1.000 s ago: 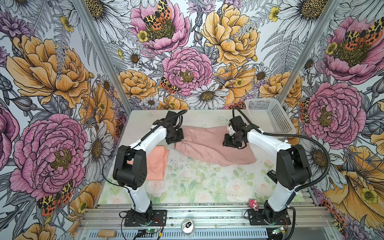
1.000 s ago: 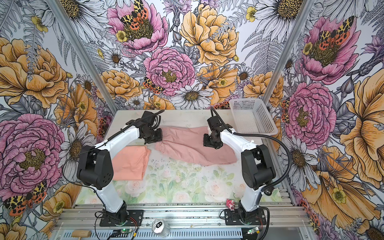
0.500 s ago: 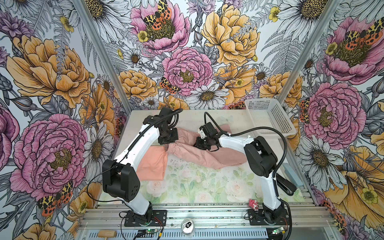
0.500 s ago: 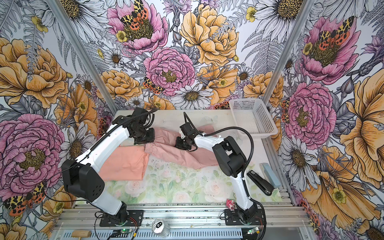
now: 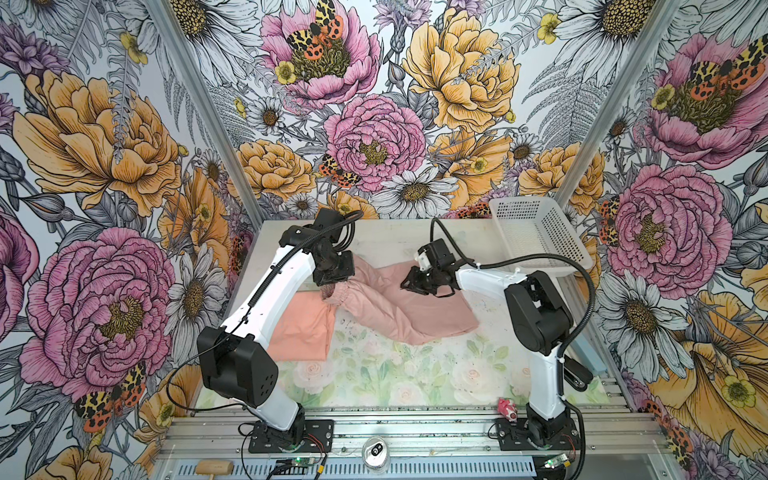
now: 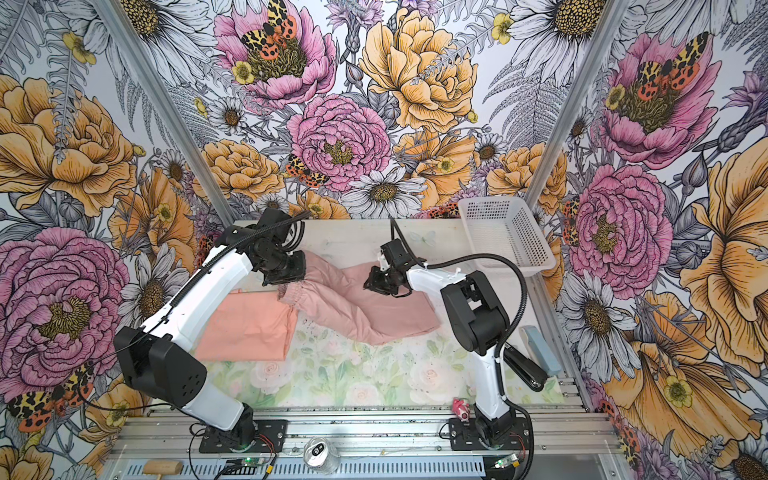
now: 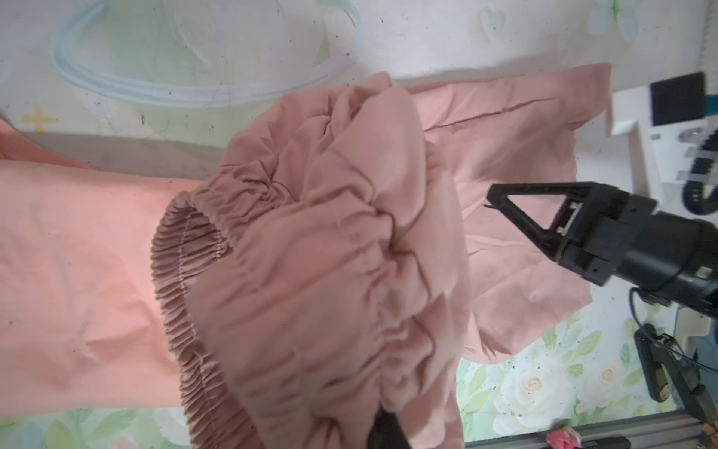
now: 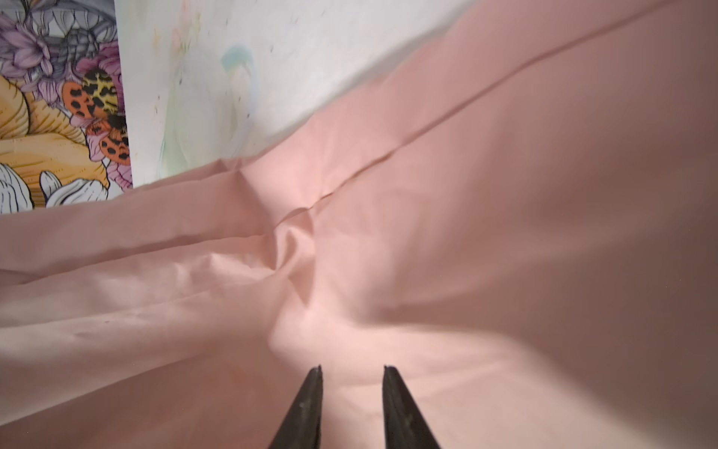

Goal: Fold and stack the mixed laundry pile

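The dusty-pink garment lies twisted across the back middle of the table. My left gripper is shut on its gathered waistband, lifted over the folded peach-orange T-shirt. Bunched pink cloth hides the left jaws. My right gripper hovers low over the middle of the pink garment, slightly open, with nothing between its tips. One of its fingers shows in the left wrist view.
A white perforated basket stands at the back right corner. A black stapler and a grey-blue block lie at the right edge. A small pink thing, a can and a wooden mallet sit along the front rail.
The right gripper moved left across the pink garment, which went from flat to twisted and bunched. The left gripper shifted slightly left with the waistband, over the T-shirt's edge.
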Controlling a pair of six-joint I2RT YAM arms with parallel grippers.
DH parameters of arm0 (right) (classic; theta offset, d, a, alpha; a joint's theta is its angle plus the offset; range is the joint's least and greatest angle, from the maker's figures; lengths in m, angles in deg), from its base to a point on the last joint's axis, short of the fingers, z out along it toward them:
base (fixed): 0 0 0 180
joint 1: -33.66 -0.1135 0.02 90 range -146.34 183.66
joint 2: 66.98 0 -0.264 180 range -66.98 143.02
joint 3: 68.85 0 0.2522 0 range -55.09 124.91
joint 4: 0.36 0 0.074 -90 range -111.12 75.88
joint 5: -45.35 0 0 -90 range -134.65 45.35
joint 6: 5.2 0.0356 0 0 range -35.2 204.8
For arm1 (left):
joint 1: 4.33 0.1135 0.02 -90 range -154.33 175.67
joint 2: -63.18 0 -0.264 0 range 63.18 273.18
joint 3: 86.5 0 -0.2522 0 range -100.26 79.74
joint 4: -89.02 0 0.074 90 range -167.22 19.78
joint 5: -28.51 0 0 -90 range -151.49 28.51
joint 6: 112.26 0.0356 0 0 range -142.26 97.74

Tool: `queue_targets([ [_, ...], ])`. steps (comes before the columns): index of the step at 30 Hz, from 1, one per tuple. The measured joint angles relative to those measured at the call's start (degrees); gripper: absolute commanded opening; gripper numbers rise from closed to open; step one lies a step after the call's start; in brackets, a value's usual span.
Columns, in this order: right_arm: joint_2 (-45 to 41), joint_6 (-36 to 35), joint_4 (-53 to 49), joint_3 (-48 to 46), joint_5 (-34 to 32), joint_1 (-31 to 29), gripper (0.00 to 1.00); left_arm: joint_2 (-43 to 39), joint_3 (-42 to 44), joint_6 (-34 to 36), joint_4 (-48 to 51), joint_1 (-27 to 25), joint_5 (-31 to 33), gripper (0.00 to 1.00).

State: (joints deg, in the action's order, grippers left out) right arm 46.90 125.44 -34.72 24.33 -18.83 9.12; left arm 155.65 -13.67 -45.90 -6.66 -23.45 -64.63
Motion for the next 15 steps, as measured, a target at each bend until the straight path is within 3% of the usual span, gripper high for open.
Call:
queue_targets([
  [6, -4.28, -8.26, -7.8, -2.1, -1.81, 7.23, 0.27, 5.38, -4.24, -3.08, 0.44, -4.96, -0.52, 0.0],
  [15, -1.25, -14.23, -10.86, -6.91, -2.56, 9.64, 0.25, 17.05, -16.92, -9.31, 2.73, -13.2, -0.72, 0.0],
])
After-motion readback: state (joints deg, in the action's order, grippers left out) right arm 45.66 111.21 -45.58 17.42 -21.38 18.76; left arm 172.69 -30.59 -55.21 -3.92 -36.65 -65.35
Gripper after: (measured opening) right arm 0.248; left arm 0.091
